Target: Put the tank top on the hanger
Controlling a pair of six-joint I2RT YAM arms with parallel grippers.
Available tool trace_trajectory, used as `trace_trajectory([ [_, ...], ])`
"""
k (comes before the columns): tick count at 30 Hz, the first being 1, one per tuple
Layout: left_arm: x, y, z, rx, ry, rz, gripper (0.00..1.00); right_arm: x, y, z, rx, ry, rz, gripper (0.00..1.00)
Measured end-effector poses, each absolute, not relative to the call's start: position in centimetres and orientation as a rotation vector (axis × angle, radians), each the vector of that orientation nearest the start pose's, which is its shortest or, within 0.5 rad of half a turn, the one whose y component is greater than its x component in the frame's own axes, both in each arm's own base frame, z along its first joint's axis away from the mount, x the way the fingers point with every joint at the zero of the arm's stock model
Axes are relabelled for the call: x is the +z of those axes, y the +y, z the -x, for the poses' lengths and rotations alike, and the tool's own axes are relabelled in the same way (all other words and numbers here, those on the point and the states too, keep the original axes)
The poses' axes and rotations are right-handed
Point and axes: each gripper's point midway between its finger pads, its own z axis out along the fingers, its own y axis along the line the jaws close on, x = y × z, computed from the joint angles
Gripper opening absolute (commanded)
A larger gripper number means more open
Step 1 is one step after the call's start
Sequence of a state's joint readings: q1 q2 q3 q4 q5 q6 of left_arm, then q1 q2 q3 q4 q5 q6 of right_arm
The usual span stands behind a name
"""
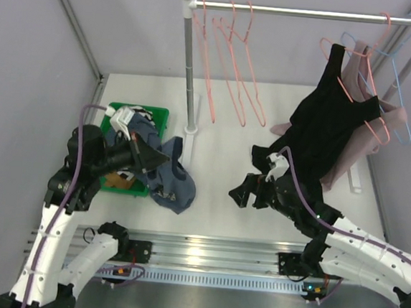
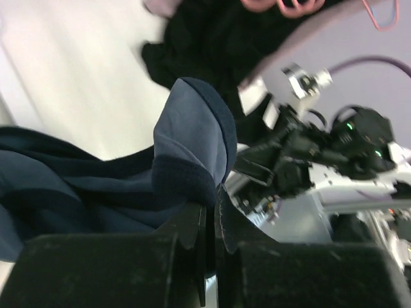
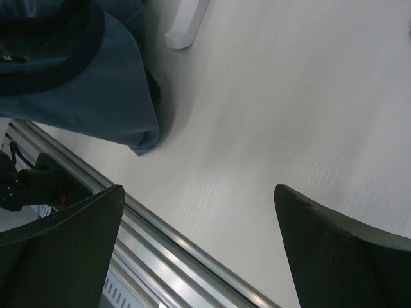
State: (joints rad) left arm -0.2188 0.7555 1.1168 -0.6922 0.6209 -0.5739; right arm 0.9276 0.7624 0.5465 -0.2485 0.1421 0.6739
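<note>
The slate-blue tank top (image 1: 177, 187) trails from the green bin onto the table left of centre. My left gripper (image 1: 159, 157) is shut on a folded edge of it, and the cloth bulges just above the closed jaws (image 2: 214, 196) in the left wrist view, where the tank top (image 2: 192, 135) fills the left side. Empty salmon-pink wire hangers (image 1: 234, 70) hang on the rack rail at the back. My right gripper (image 1: 244, 190) is low over the table's middle, open and empty (image 3: 198, 189), with the tank top (image 3: 83, 83) to its upper left.
A green bin (image 1: 160, 114) stands at the left. A black tank top (image 1: 330, 129) and a mauve top (image 1: 368, 150) hang at the right on the rail (image 1: 311, 13), beside a light-blue hanger (image 1: 404, 106). The rack post (image 1: 189, 73) stands mid-table. A metal rail (image 1: 204, 251) runs along the near edge.
</note>
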Motion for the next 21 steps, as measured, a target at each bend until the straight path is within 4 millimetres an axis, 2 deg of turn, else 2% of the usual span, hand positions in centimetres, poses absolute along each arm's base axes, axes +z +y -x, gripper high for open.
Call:
trace_trajectory([
  [6,27.6,-17.8,-12.5,-1.344,2.048,-0.159,0.00,13.1,25.5,-17.4,0.930,2.168,0.130,1.00],
  [9,24.9,-17.8,-10.9,-1.382,2.109,-0.151,0.00,12.7,26.7,-17.2,0.972,2.166,0.126,1.00],
  [15,22.8,-17.3,-9.8,-1.333,2.197,-0.145,0.00,12.1,28.9,-17.4,1.022,2.163,0.135,1.00],
  [21,19.3,-15.1,-10.1,-1.121,2.339,0.000,0.00,10.4,31.2,-18.3,1.009,2.191,0.152,1.00],
])
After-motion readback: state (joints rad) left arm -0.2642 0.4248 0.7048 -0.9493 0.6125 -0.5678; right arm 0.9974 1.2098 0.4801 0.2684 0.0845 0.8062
